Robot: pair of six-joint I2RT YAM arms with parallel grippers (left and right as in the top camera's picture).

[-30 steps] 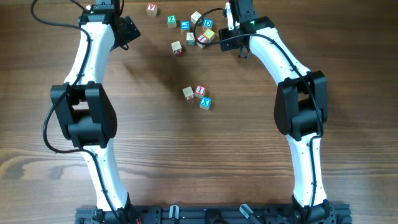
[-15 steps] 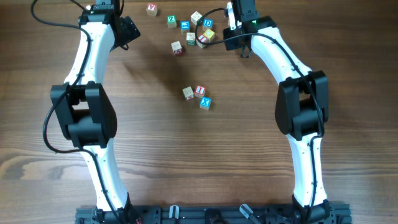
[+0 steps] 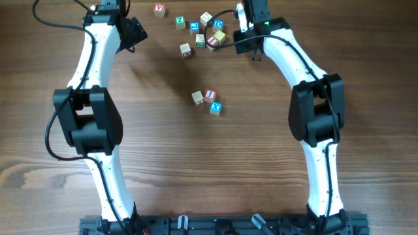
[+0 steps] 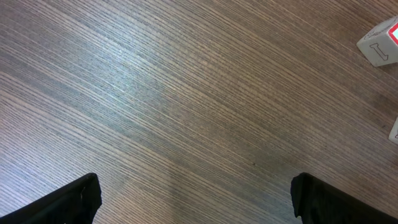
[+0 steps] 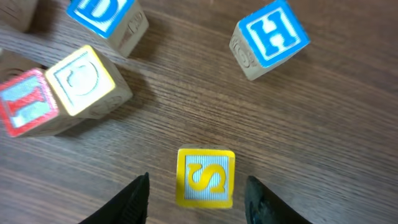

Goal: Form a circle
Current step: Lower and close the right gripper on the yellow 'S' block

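Note:
A yellow S cube (image 5: 205,177) lies flat on the wood between the fingers of my right gripper (image 5: 198,182), which is open with a gap on each side. In the overhead view that gripper (image 3: 234,44) covers the S cube. Just beyond it are a yellow cube (image 5: 81,79) touching a red I cube (image 5: 25,102), a blue D cube (image 5: 102,11) and a blue H cube (image 5: 270,36). At mid-table three cubes sit in a bent row: cream (image 3: 197,98), red-letter (image 3: 209,95), blue X (image 3: 215,108). My left gripper (image 4: 195,186) hangs open over bare wood.
More cubes are scattered along the far edge: red-letter (image 3: 159,9), green (image 3: 179,21), blue (image 3: 194,27), cream (image 3: 206,17), and a cream one with a red mark (image 3: 186,49). A white cube (image 4: 379,43) shows at the left wrist view's top right.
The right gripper has shifted very slightly beside the far cluster. No cube has moved and the left arm is still.

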